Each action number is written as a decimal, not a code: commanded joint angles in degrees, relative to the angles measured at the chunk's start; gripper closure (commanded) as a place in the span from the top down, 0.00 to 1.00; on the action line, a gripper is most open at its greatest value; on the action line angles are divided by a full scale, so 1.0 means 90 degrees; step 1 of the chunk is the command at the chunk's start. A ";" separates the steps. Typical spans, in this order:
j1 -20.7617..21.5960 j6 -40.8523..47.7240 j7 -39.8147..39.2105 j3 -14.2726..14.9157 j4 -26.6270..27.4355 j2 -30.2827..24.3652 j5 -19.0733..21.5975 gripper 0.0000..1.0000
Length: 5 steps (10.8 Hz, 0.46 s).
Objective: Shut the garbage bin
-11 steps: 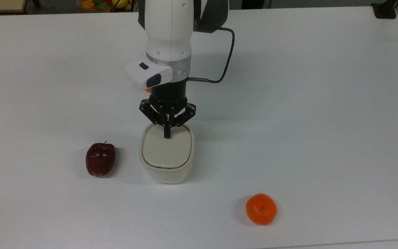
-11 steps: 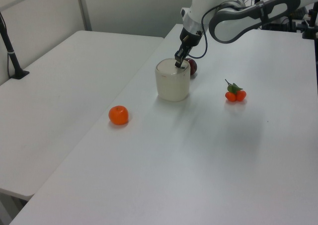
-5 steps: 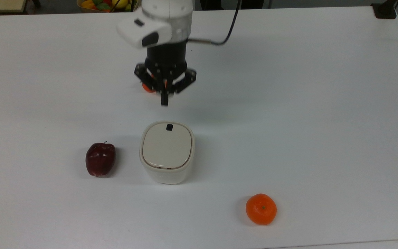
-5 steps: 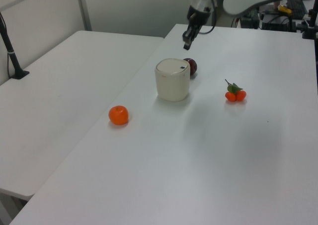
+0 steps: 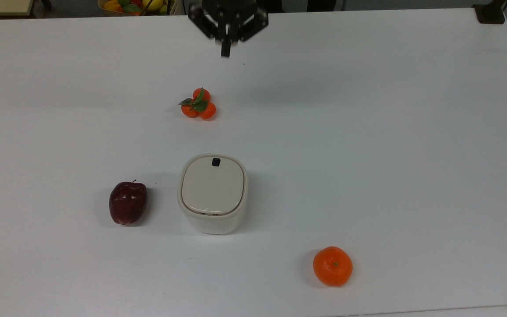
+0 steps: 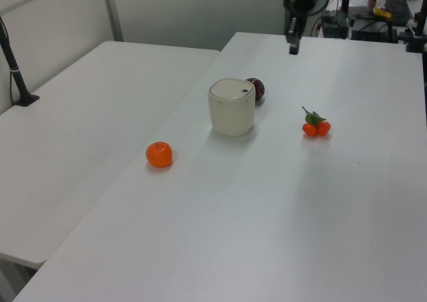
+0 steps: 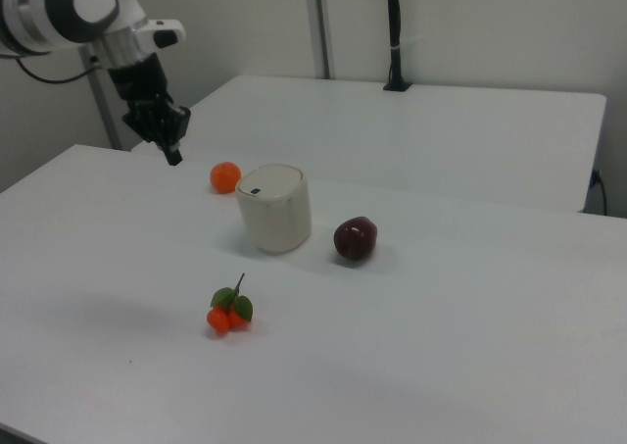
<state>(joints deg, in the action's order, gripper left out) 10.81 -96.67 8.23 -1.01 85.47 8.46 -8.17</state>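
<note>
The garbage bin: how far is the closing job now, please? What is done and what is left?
Done, as it looks: the garbage bin has its lid lying flat and flush with the rim in all three views. In hand: nothing; the gripper is up above the table's far part, shut and empty, well apart from the bin. Left: probably nothing on the bin itself. The apple stands untouched beside it.

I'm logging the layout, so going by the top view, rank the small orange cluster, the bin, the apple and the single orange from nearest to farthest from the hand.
From the hand at the top view's top edge:
1. Orange cluster, just below it.
2. Garbage bin, mid-table.
3. Apple, on the top view's left of the bin.
4. Single orange, toward the top view's lower right.
</note>
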 commanded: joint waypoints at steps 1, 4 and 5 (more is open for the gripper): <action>0.0020 0.0574 -0.0328 0.0073 0.0658 -0.0791 0.0038 0.01; -0.0010 0.0653 -0.0221 0.0141 0.0650 -0.0823 0.0263 0.93; -0.0039 0.0653 -0.0221 0.0141 0.0650 -0.0813 0.0263 1.00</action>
<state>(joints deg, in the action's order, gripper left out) 10.61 -91.21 7.06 -0.32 89.36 2.60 -6.99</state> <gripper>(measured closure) 0.736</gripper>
